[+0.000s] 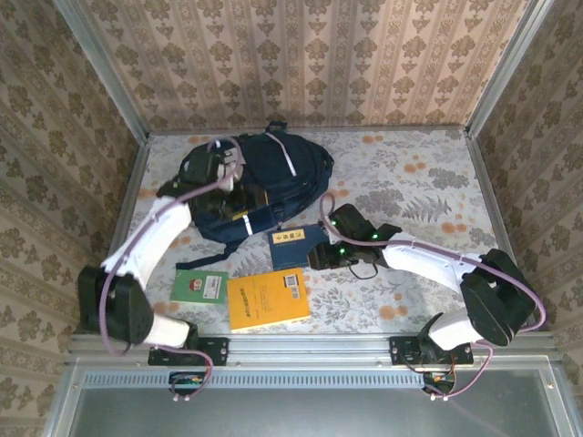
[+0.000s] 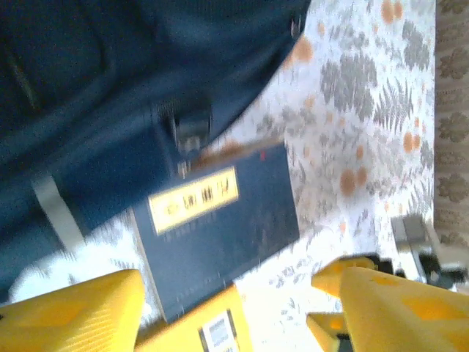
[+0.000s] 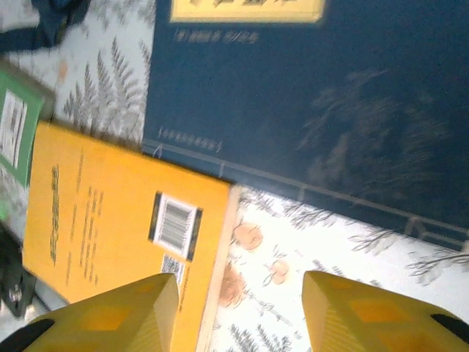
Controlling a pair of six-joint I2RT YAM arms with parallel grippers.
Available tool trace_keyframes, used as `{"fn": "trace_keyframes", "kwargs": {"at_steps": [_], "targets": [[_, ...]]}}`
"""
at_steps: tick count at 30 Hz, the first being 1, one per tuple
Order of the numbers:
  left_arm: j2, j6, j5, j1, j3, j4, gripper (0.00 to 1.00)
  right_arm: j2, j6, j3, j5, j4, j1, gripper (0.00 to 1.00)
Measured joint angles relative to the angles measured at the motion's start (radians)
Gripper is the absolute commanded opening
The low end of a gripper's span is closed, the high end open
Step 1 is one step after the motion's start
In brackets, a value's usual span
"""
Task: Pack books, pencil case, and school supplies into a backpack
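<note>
Yellow fingers (image 3: 117,319) of the right gripper (image 3: 242,312) sit nearest us in its wrist view, spread wide and grasping nothing. Under the gap we see the floral table (image 3: 293,249) and the long edge of the orange-yellow book (image 3: 102,213), its white barcode label (image 3: 176,220) facing up. Just beyond lies the navy book (image 3: 308,110), whose lower edge meets the orange-yellow book's top corner; we cannot tell whether it overlaps or merely touches. A sliver of the green-and-white book (image 3: 15,125) shows at the left.

From above, the right gripper (image 1: 316,257) hangs low at the right edge of the navy book (image 1: 291,246). The backpack (image 1: 264,177) lies on the far left part of the table (image 1: 410,182), with the navy book just beside its near edge. The orange-yellow book (image 1: 267,299) lies flat close to the arm bases, and the green-and-white book (image 1: 200,285) is just to its left.

The left gripper (image 1: 230,177) is over the backpack's front. In its wrist view its fingers (image 2: 73,312) are likewise parted, so the left gripper (image 2: 238,282) is released and empty. Past them we make out the navy book (image 2: 220,220) with its cream label strip (image 2: 194,198), its far end against the backpack (image 2: 110,88) by what seems a dark clasp (image 2: 192,132); this view is blurred.
</note>
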Motion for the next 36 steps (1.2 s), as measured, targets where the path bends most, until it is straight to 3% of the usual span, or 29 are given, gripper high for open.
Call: {"fn": "trace_keyframes", "kwargs": {"at_steps": [4, 7, 10, 16, 24, 36], "targets": [[-0.133, -0.075, -0.048, -0.009, -0.247, -0.033, 0.78, 0.089, -0.03, 0.093, -0.004, -0.03, 0.087, 0.32], [-0.199, -0.126, -0.094, -0.007, -0.372, -0.092, 0.79, 0.171, -0.029, 0.163, 0.004, -0.052, 0.144, 0.28], [-0.261, -0.159, -0.125, -0.007, -0.443, -0.138, 0.79, 0.217, -0.02, 0.182, 0.018, -0.068, 0.167, 0.28], [-0.29, -0.193, -0.112, -0.009, -0.583, -0.12, 0.78, 0.221, 0.022, 0.173, 0.037, -0.088, 0.167, 0.38], [-0.281, -0.212, -0.124, -0.062, -0.592, -0.099, 0.77, 0.221, 0.082, 0.071, 0.029, -0.072, 0.145, 0.42], [-0.108, -0.241, -0.124, -0.195, -0.532, -0.043, 0.72, 0.231, 0.183, 0.006, -0.119, 0.039, 0.079, 0.4]]}}
